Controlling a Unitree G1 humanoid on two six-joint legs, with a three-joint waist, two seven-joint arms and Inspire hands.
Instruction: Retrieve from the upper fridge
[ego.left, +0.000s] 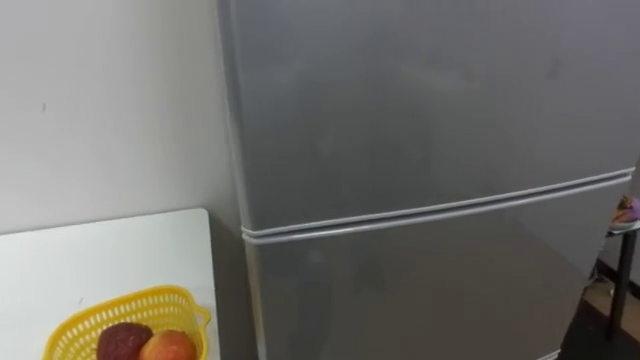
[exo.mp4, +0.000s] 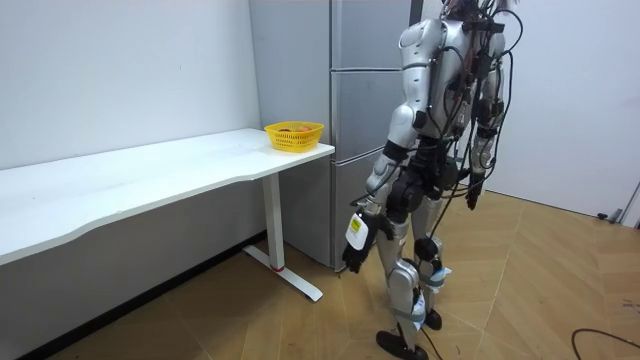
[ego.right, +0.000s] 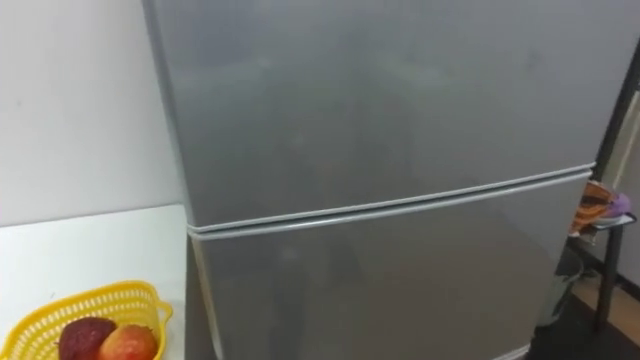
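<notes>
Fridge (ego.left: 430, 150), tall and grey, right in front. Upper door (ego.left: 420, 100) and lower door (ego.left: 420, 290) both shut tight, with a thin line between them. Upper door higher than both hands and a step ahead of them. Whatever sits inside the upper part is hidden behind that door, so cannot tell what.

Left hand (exo.mp4: 355, 252) hanging low by the leg, right hand (exo.mp4: 473, 193) hanging by the hip, both well apart from the doors. Seem to carry nothing. The fingers are open, not curled. Hanging down most likely because no reaching is going on right now.

Off to the left hand's side, a white table (ego.left: 100, 260) with a yellow basket (ego.left: 140, 298) at its end, just beside the fridge. In the basket, a dark red fruit (ego.left: 122, 340) and an orange fruit (ego.left: 170, 347), touching. Maybe kept that near so food from the fridge has a short way to go.

Fits two stories: a door waiting to be pulled open, or a door shut again with fruit brought out. Cannot tell which.
</notes>
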